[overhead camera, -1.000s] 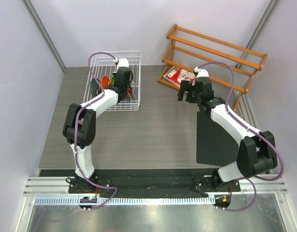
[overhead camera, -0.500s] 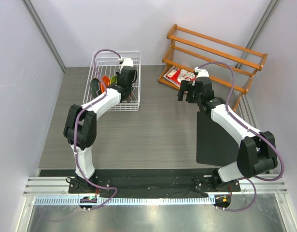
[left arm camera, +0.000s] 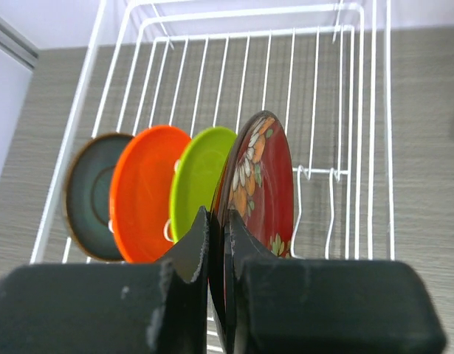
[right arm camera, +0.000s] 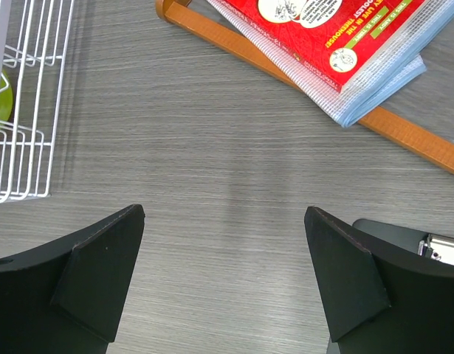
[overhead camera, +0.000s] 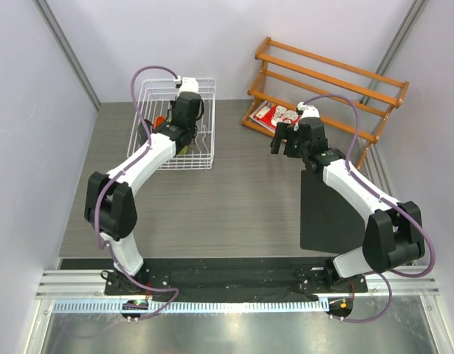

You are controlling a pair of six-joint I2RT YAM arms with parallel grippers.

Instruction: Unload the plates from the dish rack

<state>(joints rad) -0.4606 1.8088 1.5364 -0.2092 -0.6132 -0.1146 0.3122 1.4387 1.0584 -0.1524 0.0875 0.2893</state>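
The red floral plate stands on edge at the right end of a row of four in the dish rack, with the lime green plate just beside it, then the orange plate and the teal-grey plate at the far left of the wrist view. The left fingers are drawn narrow and clamp the red plate's near rim, one on each face, so the grip runs across its thickness and the disc lies straight ahead of them, in line with the gap. Whether its lower edge sits in the dividers or has cleared them cannot be told. The lift probably has to go along the plate's own plane, since any sideways lean would push it into the green neighbour or the wires. The right fingers are spread wide and hold nothing, hovering over the bare desk well apart from the rack, near the wooden shelf and its red pack; the left arm is plainly the nearer one.
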